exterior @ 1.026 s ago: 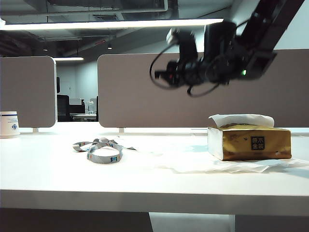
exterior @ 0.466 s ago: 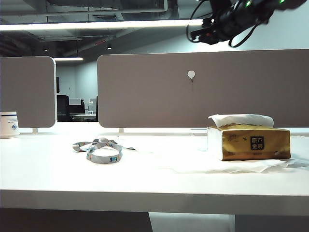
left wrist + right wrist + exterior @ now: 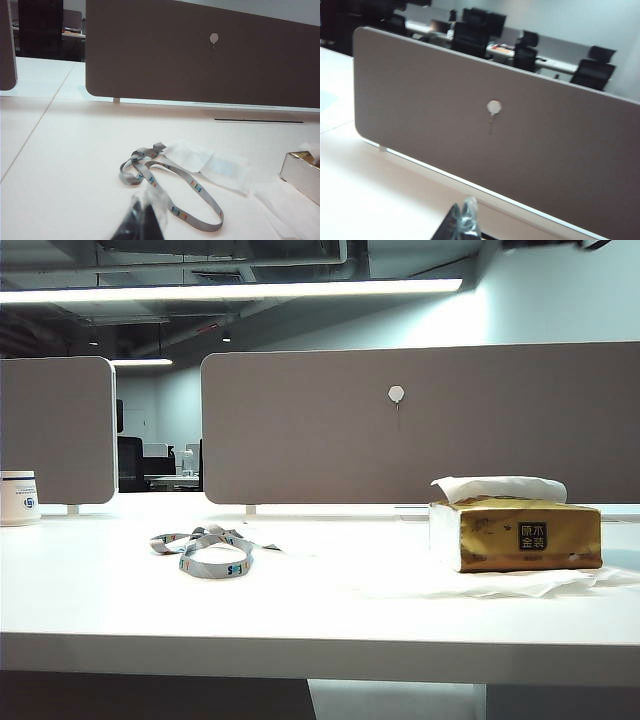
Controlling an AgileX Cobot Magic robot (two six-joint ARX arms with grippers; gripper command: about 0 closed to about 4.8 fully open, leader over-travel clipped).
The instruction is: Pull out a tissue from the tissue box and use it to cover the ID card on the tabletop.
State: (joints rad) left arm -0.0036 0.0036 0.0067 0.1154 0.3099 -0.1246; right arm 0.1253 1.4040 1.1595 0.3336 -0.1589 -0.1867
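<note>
Item: tissue (image 3: 227, 169), thin, limp, tear-prone, draped over ID card (image 3: 224, 167) on bench (image 3: 320, 625); pinch an edge. Your right gripper (image 3: 465, 223), left gripper (image 3: 142, 222): jaws closed, empty.

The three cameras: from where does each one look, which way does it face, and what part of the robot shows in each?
Exterior view: low at the table's front edge, facing the grey partition; lanyard on the left, tissue box on the right; no pincer visible.
Left wrist view: low over the table, facing the lanyard and the tissue over the ID card; the left pincer, shut, at the frame's edge.
Right wrist view: raised, facing the partition; right pincer shut.
Shared: all three show the partition's white pin.
</note>
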